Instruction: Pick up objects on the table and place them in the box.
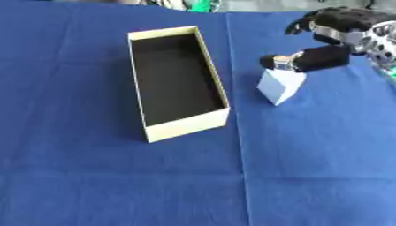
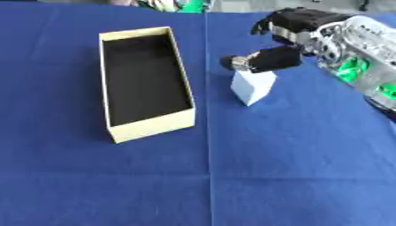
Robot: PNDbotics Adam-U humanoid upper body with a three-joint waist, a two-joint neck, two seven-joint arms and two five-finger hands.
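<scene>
Left eye view: box point(image 1: 219, 88) lengthwise front-to-back.

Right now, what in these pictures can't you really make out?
- Whether the right hand really grips the white block: both views, its thumb covers the block's top.
- The hand's fingertips: blurred in both views.
- The box's floor: all dark; nothing shows inside it.
- The green thing at the far edge: cut off by the top edge.
- The left hand: in neither view.

The right hand point(image 2: 290, 33) has chunky black fingers and a black thumb. Behind it the wrist point(image 2: 352, 42) is bare silver metal, with green glints showing through the gaps.
</scene>
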